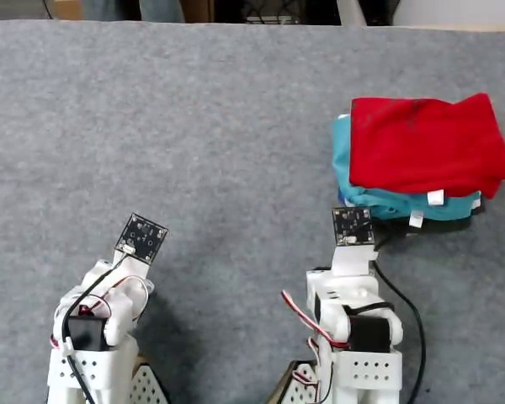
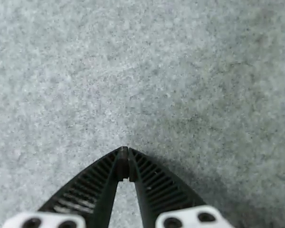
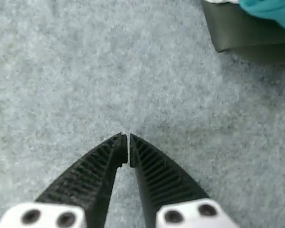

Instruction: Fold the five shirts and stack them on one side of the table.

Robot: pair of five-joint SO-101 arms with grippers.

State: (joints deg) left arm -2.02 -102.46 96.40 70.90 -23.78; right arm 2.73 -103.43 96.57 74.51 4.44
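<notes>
The left gripper [image 2: 124,164] has its black ribbed fingers [image 2: 99,185] pressed tip to tip with nothing between them. The right gripper [image 3: 128,149] is closed down to a hairline gap and also holds nothing. Both hang low over the grey felt-covered table [image 1: 194,126], close to the arms' own bases. Just beyond the right gripper, on the right side of the table, sits the stack of folded shirts [image 1: 421,160]. A bright red cotton shirt [image 1: 429,143] lies on top, roughly squared, with soft, slightly bulging edges. A teal shirt [image 1: 359,181] pokes out beneath it toward the arms and the table's middle, with small white labels [image 1: 436,198] showing. A dark olive-grey shirt [image 3: 242,33] lies lowest. Three layers are certain, but whether all five are there I cannot tell. Every shirt in sight is in the pile, so I judge the folding and stacking done or nearly so, with at most some squaring-up left.
</notes>
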